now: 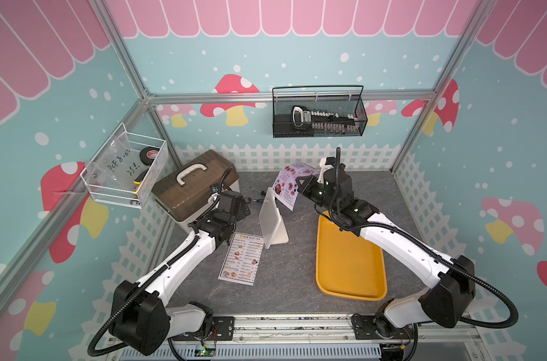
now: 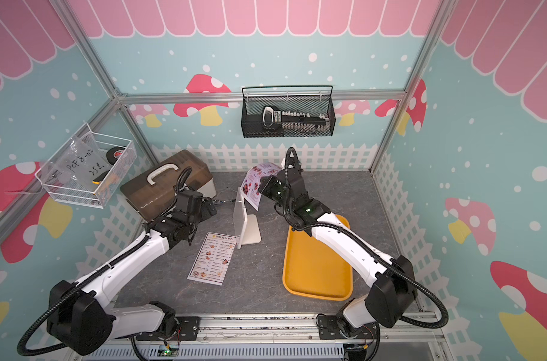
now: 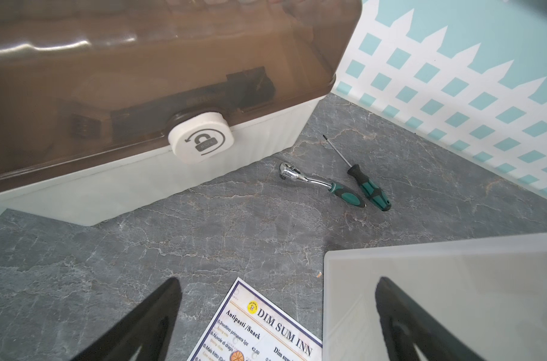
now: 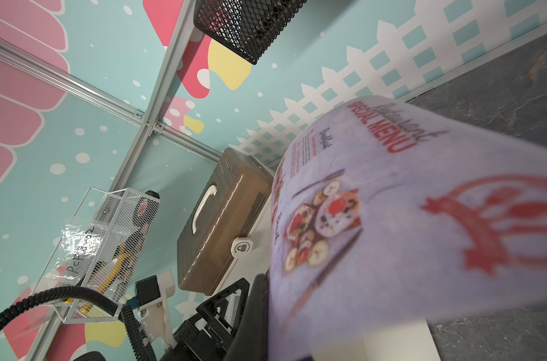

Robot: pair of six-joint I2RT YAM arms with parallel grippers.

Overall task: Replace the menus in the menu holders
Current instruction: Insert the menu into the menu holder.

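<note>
The special menu (image 1: 285,184) curls in the air, pinched at its edge by the shut right claw (image 1: 298,182); the holder (image 1: 269,215) stands upright just below that claw; the left claw (image 3: 277,281) hangs wide apart, gripping nothing, with the holder at one finger and the Dim Sum menu (image 1: 241,259) flat beneath it; a ratchet (image 3: 316,183) and screwdriver (image 3: 364,181) lie ahead of it, beside the toolbox (image 1: 191,190); the tray (image 1: 350,268) sits behind the right claw.

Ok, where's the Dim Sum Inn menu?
In both top views the DIM SUM INN menu lies flat on the table, just in front of the menu holder, left of the yellow tray.
</note>
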